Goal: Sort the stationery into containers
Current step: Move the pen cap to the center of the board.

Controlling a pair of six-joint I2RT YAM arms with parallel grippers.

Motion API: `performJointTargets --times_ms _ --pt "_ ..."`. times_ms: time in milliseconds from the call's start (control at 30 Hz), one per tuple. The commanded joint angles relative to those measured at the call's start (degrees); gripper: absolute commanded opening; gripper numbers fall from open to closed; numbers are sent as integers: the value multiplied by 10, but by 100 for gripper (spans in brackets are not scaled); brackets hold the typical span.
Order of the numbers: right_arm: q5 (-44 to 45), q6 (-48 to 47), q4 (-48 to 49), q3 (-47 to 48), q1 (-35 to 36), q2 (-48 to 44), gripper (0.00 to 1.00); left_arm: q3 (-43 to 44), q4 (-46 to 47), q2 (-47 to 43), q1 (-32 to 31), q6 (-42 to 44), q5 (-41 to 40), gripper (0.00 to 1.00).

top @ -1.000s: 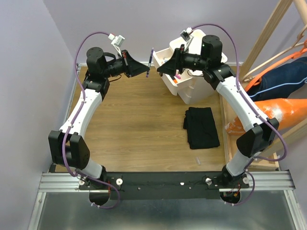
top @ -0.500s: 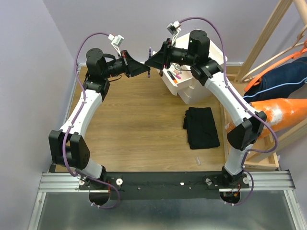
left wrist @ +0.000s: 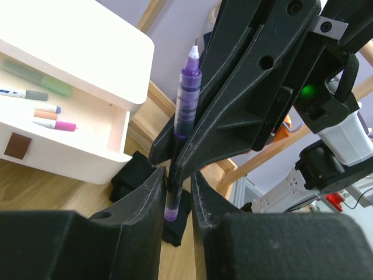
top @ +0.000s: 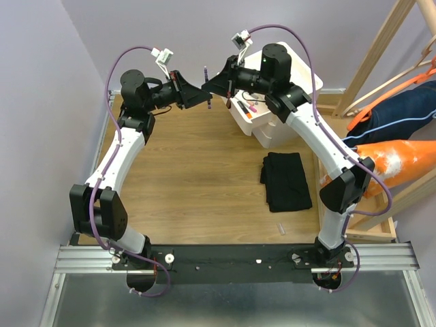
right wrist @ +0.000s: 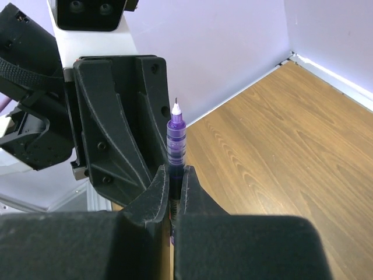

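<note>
Two grippers meet on one purple pen (left wrist: 187,93), in the air above the far part of the wooden table (top: 191,170). My right gripper (right wrist: 175,188) is closed on the pen's barrel, and the white tip points up. My left gripper (left wrist: 176,195) has its fingers on each side of the pen's lower end. A thin dark gap shows at one side, so I cannot tell if they press it.

Just beside us stands the white cabinet (left wrist: 76,46). Its drawer (left wrist: 87,149) is pulled out, and some markers (left wrist: 55,124) lie inside. On the table, nearer to my bases, lies a folded black cloth (top: 286,180). The walls (top: 41,82) are pale violet. A wooden rack (top: 381,48) with orange and blue clothing stands at the right.
</note>
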Motion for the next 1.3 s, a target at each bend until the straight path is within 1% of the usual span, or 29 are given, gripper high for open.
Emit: performJointTargets --times_ms 0,100,133,167,267,300,333,400,433,500,533,600,633,700,733,767,800,833,867,900,933,967,1000,1033,1067,1133,1200,1233,1267 --pt "27 14 -4 20 10 10 0 1 41 4 -3 -17 7 32" --pt "31 20 -3 18 12 9 1 4 49 4 -4 -19 9 31" --pt "32 21 -4 16 11 8 1 4 51 5 -5 -19 12 29" --pt "32 21 -4 16 13 9 1 2 53 4 -7 -18 15 23" --pt "37 20 -6 18 13 11 1 0 54 1 -8 -16 17 13" --pt "42 20 -10 19 15 11 5 -2 54 -1 -9 -10 19 8" --pt "54 19 -21 20 15 9 23 -5 51 -1 -9 -7 21 5" --pt "71 4 -37 22 14 -4 43 -5 42 -8 -9 -1 24 1" --pt "79 -3 -58 19 13 -12 56 -8 27 -11 -8 10 24 0" --pt "91 -36 -77 -2 13 -36 62 -17 14 -23 -4 16 22 0" --pt "94 -47 -93 -16 13 -65 64 -32 13 -28 -4 16 22 0" --pt "100 -83 -112 -68 13 -103 66 -50 12 -43 -1 26 21 0" --pt "99 -98 -141 -84 13 -141 66 -72 6 -47 3 27 20 0" --pt "99 -162 -179 -123 13 -176 67 -89 -15 -59 7 41 24 0" --pt "106 -187 -219 -161 13 -197 67 -104 -54 -65 10 54 31 0" --pt "118 -247 -240 -180 13 -235 67 -106 -85 -74 11 69 36 0" --pt "123 -282 -260 -197 13 -257 67 -106 -129 -80 11 135 40 0" --pt "129 -314 -295 -238 13 -276 67 -99 -245 -85 11 176 37 0" --pt "145 -366 -310 -254 13 -314 67 -97 -303 -98 11 219 31 0" --pt "143 -402 -329 -270 13 -330 67 -98 -353 -104 10 295 22 0" --pt "138 -436 -370 -282 13 -343 66 -100 -440 -110 10 321 10 0" --pt "147 -476 -387 -304 13 -357 66 -100 -483 -117 10 353 -11 0" --pt "154 -488 -402 -312 13 -373 66 -99 -521 -119 10 380 -21 0" --pt "160 -500 -436 -318 13 -378 66 -97 -589 -119 10 429 -31 0" --pt "162 -534 -461 -324 13 -379 66 -98 -611 -117 10 439 -52 0" --pt "167 -550 -518 -345 13 -374 65 -96 -668 -115 10 474 -66 0" --pt "177 -562 -550 -372 17 -361 62 -99 -683 -115 10 478 -76 0" --pt "190 -553 -568 -381 22 -343 58 -100 -682 -117 10 478 -82 0" --pt "220 -536 -573 -390 37 -329 57 -105 -678 -119 10 474 -86 0"
